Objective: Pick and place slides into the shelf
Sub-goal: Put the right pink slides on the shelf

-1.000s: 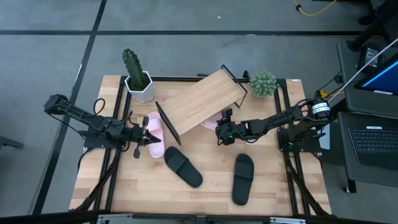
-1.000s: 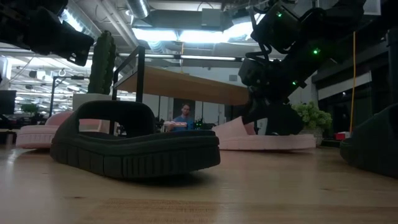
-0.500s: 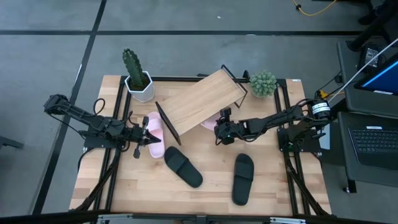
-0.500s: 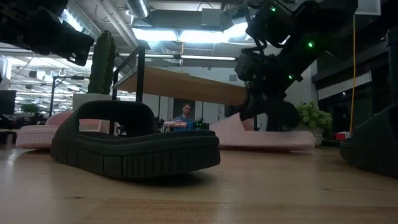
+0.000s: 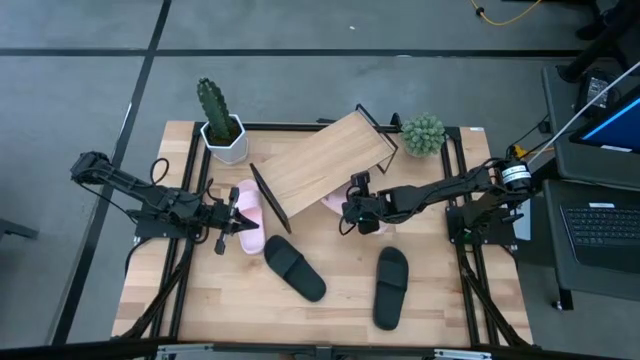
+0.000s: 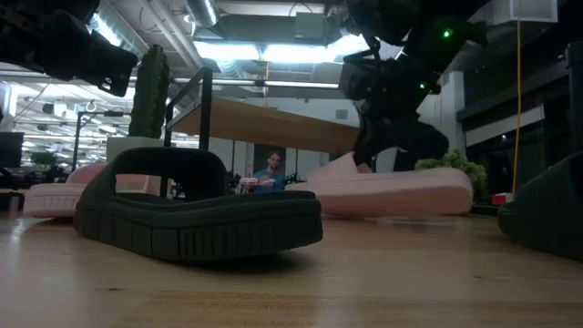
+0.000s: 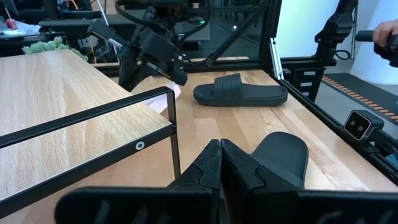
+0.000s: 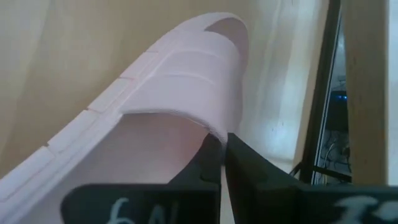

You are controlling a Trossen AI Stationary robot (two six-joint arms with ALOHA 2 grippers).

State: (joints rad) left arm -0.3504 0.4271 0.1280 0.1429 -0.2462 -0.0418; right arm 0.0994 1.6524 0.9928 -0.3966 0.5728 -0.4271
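Pink slide, beside the shelf's right lower edge near mid-table, hangs pinched by its strap in the right gripper. Risk: thin strap-edge hold slips, or toe snags the wire frame. Left gripper clamped shut, empty, beside the other pink slide.

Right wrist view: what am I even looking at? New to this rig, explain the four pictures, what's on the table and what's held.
It is a camera on the right arm's wrist, looking past that arm's right gripper, which is shut on a pink slide at its strap. From above, the same right gripper sits beside the slanted wooden shelf. The low picture looks level across the tabletop and shows that slide tilted, one end off the wood. The left wrist picture looks past the shut left gripper, which holds nothing. On the table lie two black slides, a second pink slide by the left arm, a cactus in a white pot and a small round plant.
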